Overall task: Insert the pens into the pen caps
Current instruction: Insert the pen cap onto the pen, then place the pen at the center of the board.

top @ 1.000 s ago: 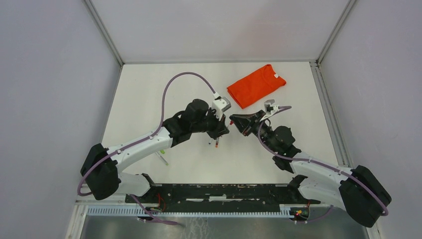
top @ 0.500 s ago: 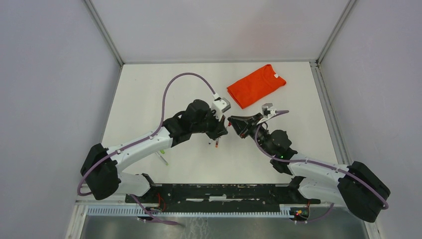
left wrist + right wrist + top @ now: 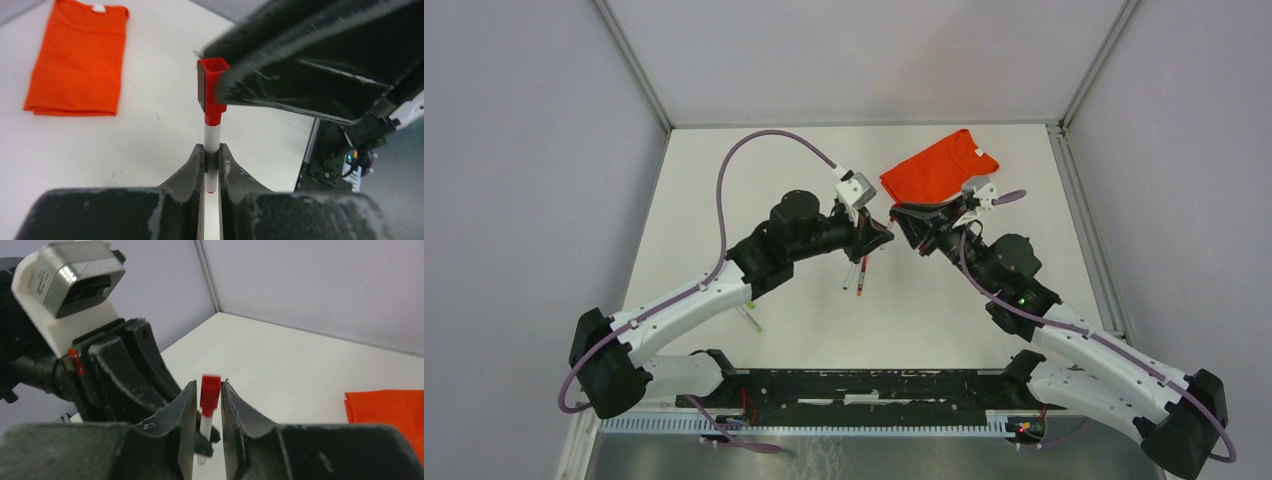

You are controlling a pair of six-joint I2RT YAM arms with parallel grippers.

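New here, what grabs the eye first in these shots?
In the middle, the left gripper clamps a red pen by its white barrel, while the right gripper straddles its red cap. Farther back lies a folded orange shirt, and loose pens lie nearer the arm bases.

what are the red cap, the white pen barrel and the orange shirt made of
Red cap: looks like moulded plastic, opaque, smooth with a slight sheen and crisp square edges. White pen barrel: probably plastic too, smooth and glossy. Orange shirt: knit fabric, likely cotton, matte, soft folds and a stitched collar.
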